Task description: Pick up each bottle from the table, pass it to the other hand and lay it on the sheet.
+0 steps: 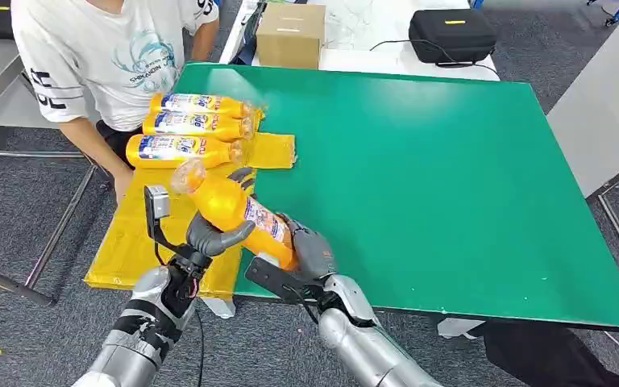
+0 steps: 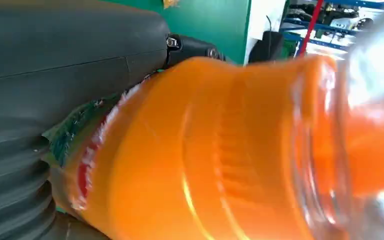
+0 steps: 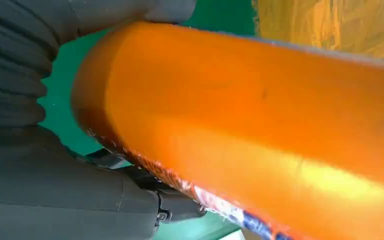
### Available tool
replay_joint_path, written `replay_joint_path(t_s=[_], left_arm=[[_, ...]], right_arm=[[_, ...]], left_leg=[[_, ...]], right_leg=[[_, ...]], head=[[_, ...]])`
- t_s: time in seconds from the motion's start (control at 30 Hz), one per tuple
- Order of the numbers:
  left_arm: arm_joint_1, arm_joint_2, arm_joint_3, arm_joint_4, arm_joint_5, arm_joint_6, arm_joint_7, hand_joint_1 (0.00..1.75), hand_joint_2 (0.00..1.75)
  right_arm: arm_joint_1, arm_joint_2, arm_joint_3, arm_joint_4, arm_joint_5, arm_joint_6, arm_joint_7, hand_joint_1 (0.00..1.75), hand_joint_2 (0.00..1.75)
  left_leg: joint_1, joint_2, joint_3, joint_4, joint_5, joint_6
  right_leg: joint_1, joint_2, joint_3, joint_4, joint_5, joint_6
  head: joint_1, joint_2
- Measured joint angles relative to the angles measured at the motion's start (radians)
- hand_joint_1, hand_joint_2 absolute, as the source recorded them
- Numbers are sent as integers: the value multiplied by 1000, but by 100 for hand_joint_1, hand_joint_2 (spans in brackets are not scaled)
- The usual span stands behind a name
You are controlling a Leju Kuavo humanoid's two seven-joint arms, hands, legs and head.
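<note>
Only the left robot hand (image 1: 213,235) grips the bottle (image 1: 238,208).

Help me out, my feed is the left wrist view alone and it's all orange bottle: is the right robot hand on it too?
Observer: No. In the head view the right robot hand is open around the base end of the bottle, while the left robot hand wraps its middle.
Operator: How many are already down?
Observer: Three bottles lie side by side at the far end of the yellow sheet.
Operator: Anyone close?
Observer: A person in a white T-shirt sits right beside those three.
</note>
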Motion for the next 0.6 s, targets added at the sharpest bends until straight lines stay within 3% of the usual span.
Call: replay_joint_path(t_s=[0.47,0.6], left_arm=[[24,0,31,-66,52,55,0,175,175],[27,5,56,-80,-32,158,-45,175,175]], right_arm=[[28,5,-36,-38,-126,-17,-31,0,175],[56,-2,-83,-100,-207,-42,-80,0,175]], left_leg=[[0,0,0,0,0,0],[0,0,0,0,0,0]], right_leg=[[0,0,0,0,0,0],[0,0,0,0,0,0]], head=[[0,0],[0,0]])
